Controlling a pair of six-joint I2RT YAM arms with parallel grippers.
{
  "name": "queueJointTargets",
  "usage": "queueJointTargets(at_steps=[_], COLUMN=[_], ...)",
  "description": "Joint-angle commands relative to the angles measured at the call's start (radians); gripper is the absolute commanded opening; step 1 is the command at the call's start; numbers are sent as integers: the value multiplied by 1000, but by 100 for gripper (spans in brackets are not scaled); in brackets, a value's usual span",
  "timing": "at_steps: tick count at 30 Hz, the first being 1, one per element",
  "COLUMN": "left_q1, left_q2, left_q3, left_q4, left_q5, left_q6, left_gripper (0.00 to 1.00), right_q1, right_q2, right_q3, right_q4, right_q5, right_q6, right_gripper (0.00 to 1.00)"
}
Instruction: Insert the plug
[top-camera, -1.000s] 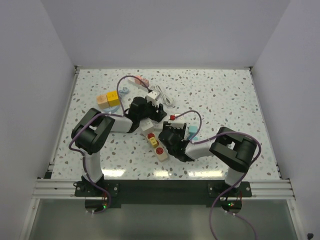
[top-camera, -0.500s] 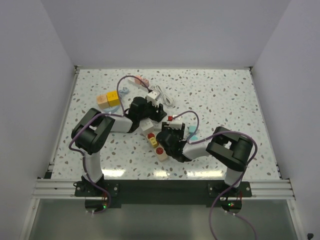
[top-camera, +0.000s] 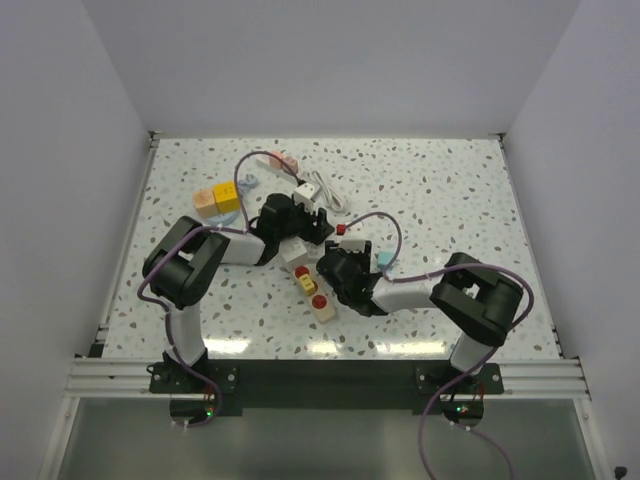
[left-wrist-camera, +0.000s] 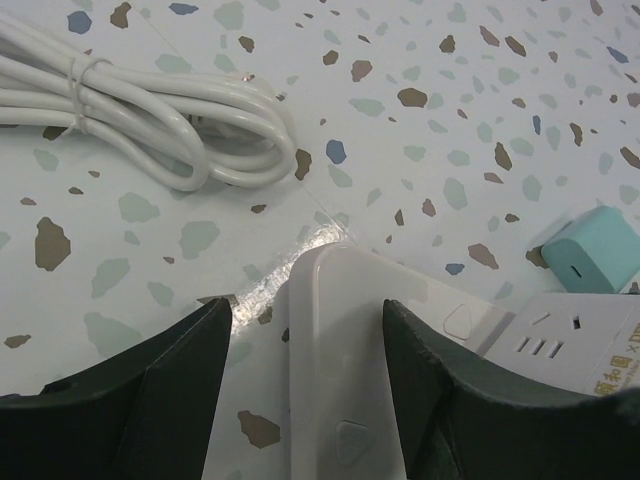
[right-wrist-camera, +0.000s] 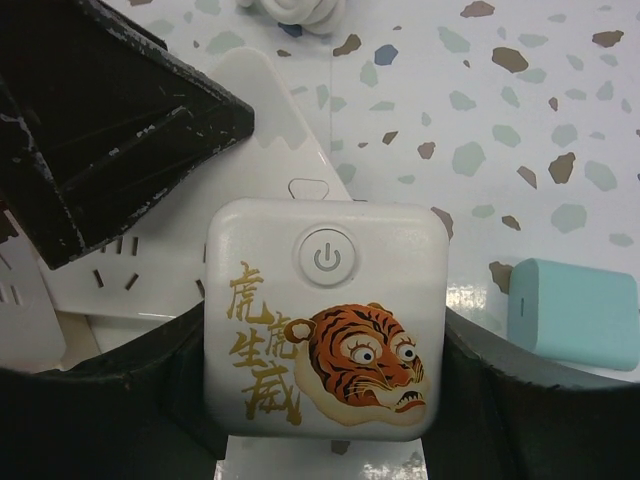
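Plug of white square plastic (right-wrist-camera: 326, 318), tiger-printed, is pinched between right gripper (right-wrist-camera: 326, 400) fingers over white plastic power strip (left-wrist-camera: 335, 300). Strip end is straddled by left gripper (left-wrist-camera: 305, 340); clamped or loose cannot be told.

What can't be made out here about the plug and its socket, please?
Right wrist: the tiger plug hides its own prongs.
Top external: the right gripper covers where it meets the power strip.
Left wrist: the bottom edge cuts off how the left gripper grips.
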Motion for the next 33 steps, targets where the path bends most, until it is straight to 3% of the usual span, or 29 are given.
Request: queueJointTargets(at_steps=[1,5,6,8,11,20,25,33], left_q1=[21,21,23,21,21,23,23,21], left_q2=[31,27,27,27,27,39,68,71], left_q3=[-5,-4,-3,-2,0,24,78,180], left_q4=[-116,-117,-117,-119,-120,-133,-131,-96], left_q5=[-70,-71,-73,-76,-73,-136,-183,-199], left_q6=[32,32,32,32,31,9,-41,-104], left_gripper=[66,66,66,66,66,65,63,66], right_q1=[23,15,14,8,-3,-40,-198,-325], right_q2=[-35,-107,-121,-156,-187,-370,-528,-539], right_q3=[-42,-19,-14,-8,0,-51,-126,-178], right_q4=[-286,-278,-275,-280,-283,-347,-352,-387], right_q5=[-257,-257,-258,-257,-266,-244,-350,-447], right_q6=[-84,-141,-147,-164,-182,-204,-213,-202], right_gripper=[54,65,75,85,91,95,95,95])
